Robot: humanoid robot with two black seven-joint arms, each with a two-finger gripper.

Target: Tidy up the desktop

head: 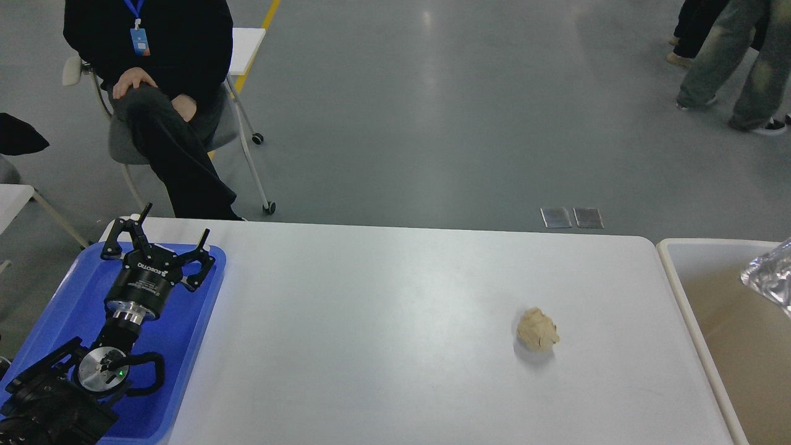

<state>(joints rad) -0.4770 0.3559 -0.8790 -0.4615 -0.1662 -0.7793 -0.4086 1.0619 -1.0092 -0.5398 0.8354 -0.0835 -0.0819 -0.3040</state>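
Little risk lies with the crumpled beige wad (537, 330) at lower right of the bench (383, 321): the left end effector (165, 244) (fingers spread, empty) is too far off to crush or nudge it away.

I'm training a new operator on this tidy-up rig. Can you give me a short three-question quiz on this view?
1. True or false: the left gripper hangs over the blue tray with its jaws spread open.
2. Which loose item lies on the desktop? A) a crumpled beige paper ball B) a red cup C) a pen
3. Fill in: the bin stands at the desktop's ____ end.

Key:
1. True.
2. A, the paper ball, lying right of centre.
3. Right; the right gripper is not in view.
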